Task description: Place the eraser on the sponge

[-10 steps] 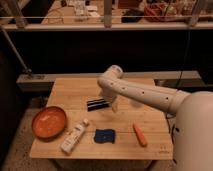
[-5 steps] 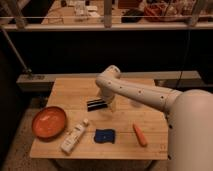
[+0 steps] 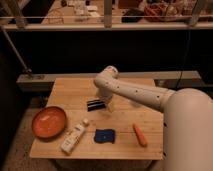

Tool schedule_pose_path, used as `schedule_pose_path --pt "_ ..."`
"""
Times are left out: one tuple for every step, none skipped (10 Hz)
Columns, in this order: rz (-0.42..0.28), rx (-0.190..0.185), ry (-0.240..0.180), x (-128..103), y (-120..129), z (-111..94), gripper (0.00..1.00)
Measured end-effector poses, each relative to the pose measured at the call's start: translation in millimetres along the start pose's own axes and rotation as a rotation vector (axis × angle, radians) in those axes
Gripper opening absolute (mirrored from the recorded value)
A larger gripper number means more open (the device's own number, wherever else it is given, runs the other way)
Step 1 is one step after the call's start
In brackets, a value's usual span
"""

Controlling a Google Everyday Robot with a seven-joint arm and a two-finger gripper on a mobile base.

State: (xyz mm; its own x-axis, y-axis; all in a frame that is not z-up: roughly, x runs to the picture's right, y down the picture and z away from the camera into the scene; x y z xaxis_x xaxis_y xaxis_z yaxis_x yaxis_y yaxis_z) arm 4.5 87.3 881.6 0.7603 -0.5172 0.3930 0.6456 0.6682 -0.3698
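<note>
The eraser (image 3: 94, 105), a small black block with a white stripe, sits at the middle of the wooden table (image 3: 75, 90). My gripper (image 3: 106, 104) is right at the eraser's right end, low over the table; it is open and does not hold the block. The white arm reaches in from the right. The sponge (image 3: 104, 135), a flat dark-blue pad, lies nearer the front edge, a short way in front of the eraser and apart from the gripper.
An orange bowl (image 3: 49, 121) stands at the front left. A white bottle (image 3: 73, 137) lies on its side left of the sponge. An orange carrot-shaped stick (image 3: 140, 134) lies at the front right. A railing and dark shelves run behind the table.
The arm has shifted slightly left and lower toward the eraser. The eraser has hardly moved.
</note>
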Motion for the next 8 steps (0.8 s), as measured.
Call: schedule_pose_path --pt "0.000 -0.001 -0.004 -2.0 -2.6 2.5 0.80" --pt "0.000 -0.003 -0.008 -3.6 -5.1 5.3 0.80" --pt "0.001 -0.004 -0.013 -5.2 -7.4 9.6 0.80" --pt "0.001 -0.005 -0.016 -6.5 -9.0 13.2 0.80" --pt "-0.001 -0.006 -0.019 -8.3 -11.3 16.0 0.80" --pt "-0.003 -0.007 -0.023 -10.8 -13.7 19.4 0.80" --pt "-0.003 -0.006 -0.026 -11.6 -14.3 21.1 0.80" --pt "-0.001 -0.006 -0.028 -11.7 -14.3 22.8 0.80"
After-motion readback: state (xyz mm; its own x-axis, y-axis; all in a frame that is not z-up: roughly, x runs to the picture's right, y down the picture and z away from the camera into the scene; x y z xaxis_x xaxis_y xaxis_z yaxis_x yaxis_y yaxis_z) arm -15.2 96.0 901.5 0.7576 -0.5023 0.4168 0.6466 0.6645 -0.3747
